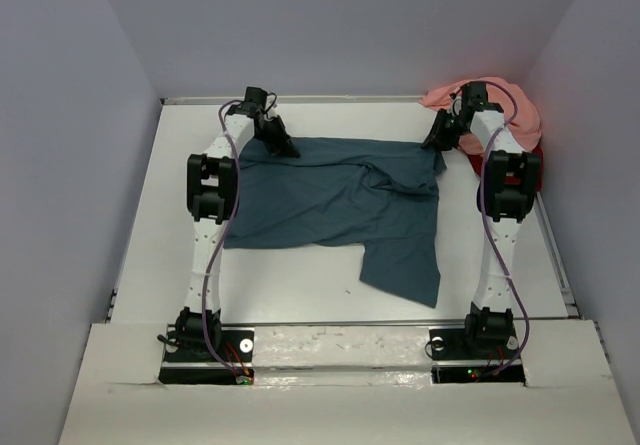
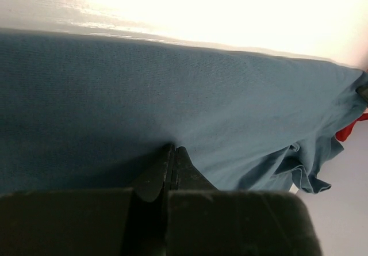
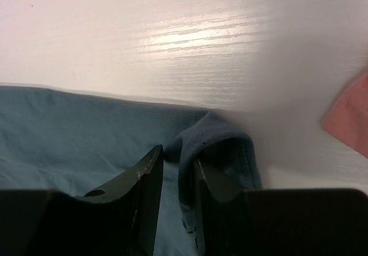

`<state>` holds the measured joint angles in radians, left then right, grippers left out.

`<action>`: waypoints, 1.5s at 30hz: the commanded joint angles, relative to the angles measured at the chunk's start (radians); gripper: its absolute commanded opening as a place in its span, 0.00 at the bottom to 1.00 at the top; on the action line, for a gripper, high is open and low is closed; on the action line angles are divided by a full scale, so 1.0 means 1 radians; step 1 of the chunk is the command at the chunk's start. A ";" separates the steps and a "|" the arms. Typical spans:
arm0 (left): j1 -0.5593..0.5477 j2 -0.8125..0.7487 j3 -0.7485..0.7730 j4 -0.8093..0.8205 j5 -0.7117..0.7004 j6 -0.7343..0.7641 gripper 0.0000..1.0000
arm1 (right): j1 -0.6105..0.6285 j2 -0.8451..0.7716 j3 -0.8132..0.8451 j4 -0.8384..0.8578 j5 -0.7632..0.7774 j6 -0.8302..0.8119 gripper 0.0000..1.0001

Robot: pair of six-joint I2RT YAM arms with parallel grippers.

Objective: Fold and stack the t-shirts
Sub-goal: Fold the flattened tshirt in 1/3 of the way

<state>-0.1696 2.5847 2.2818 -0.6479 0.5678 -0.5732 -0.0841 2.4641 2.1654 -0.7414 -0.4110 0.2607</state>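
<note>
At the left of the white wood-grain table [image 1: 300,295], toward its far edge, the left gripper [image 1: 284,147] [image 2: 171,148] reaches down just inside the far edge of the dark teal-blue cotton t-shirt [image 1: 330,190] [image 2: 115,83] [image 3: 69,123]. Its black fingers are pressed together, with the cloth lying smooth at their tips. The shirt lies spread across the middle of the table. Its long axis runs from left to right, and its far edge is stretched fairly straight, parallel to the table's far edge. The middle is rumpled into loose creases. From the right half, a broad flap points toward the table's near edge, ending in a slanted corner. Which end is the collar cannot be told. At the shirt's far right corner the right gripper [image 1: 436,141] [image 3: 178,152] has its two fingers drawn close on either side of a raised, hemmed fold of the same cloth, which fills the narrow gap between them. In the table's far right corner sits the bunched salmon pink t-shirt [image 1: 505,100] [image 3: 351,118]. The red t-shirt [image 1: 536,155] [image 2: 348,130] shows beside it, at the table's right edge, mostly hidden behind the right arm.
</note>
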 commanded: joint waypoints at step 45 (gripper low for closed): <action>0.190 0.051 0.085 0.220 0.058 -0.071 0.20 | -0.005 0.139 0.308 0.333 -0.043 0.080 0.87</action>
<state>0.0132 2.6404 2.3417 -0.4904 0.5686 -0.6453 -0.0841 2.6774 2.4603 -0.4881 -0.4339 0.3733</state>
